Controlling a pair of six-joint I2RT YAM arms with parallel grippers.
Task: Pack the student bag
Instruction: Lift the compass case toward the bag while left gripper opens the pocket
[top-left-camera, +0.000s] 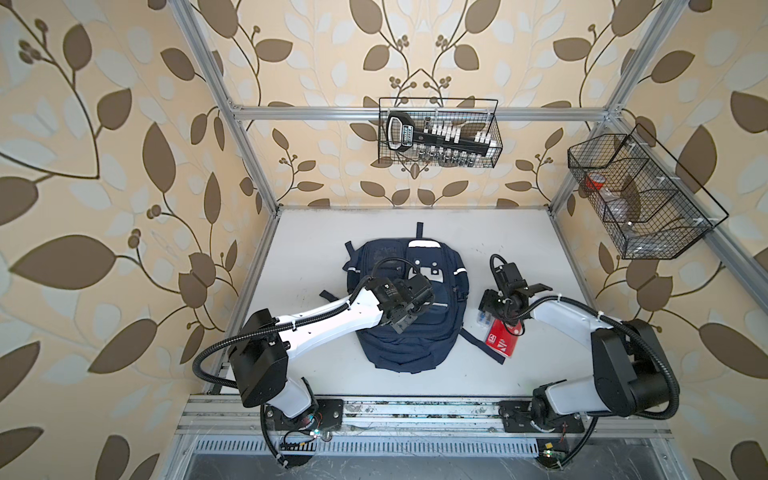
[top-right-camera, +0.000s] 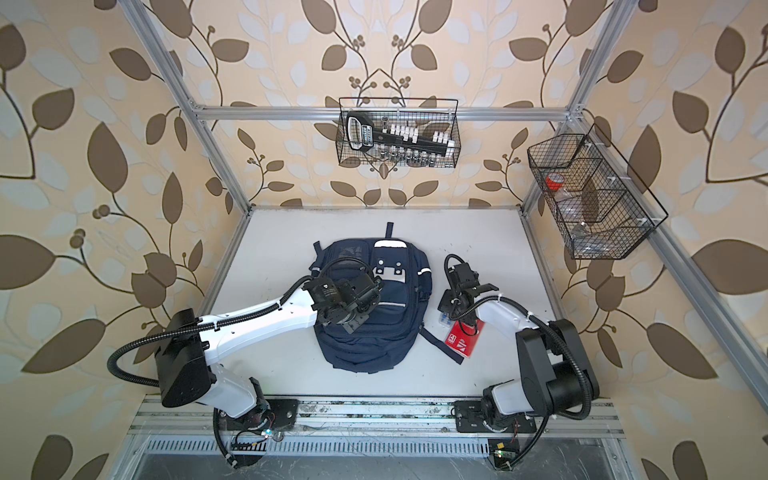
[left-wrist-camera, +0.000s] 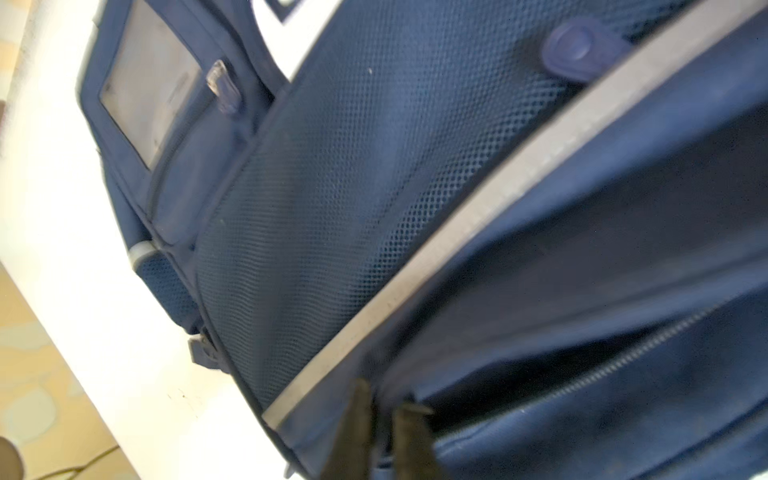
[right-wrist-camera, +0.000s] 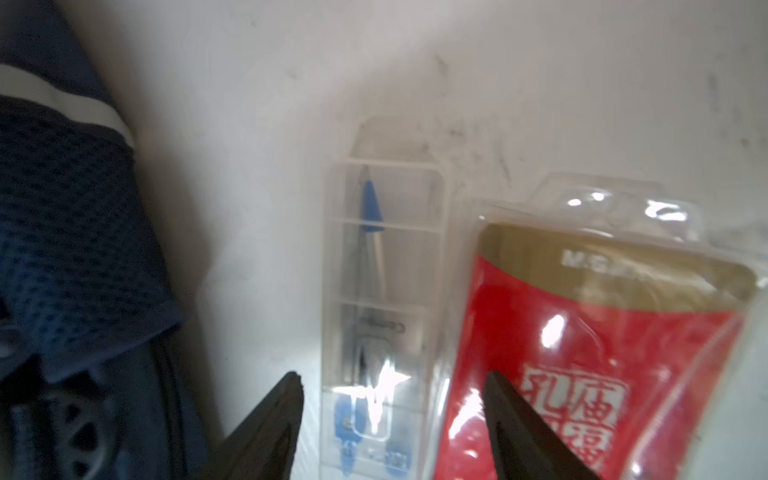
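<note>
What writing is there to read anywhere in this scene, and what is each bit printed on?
"M" and "G", the rest blurred: gold band of the red packet.
"孔庙", white; characters below are cut off: same packet.
What looks like "4", in a top view: that packet's corner.
Label on the black tool set in the wire basket: too small to read.
student bag: nothing readable.

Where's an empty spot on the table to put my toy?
Bare table lies behind the backpack, along the back wall, and before it, by the rail. Crowded: its right side, where clear case, red packet and right gripper sit.
</note>
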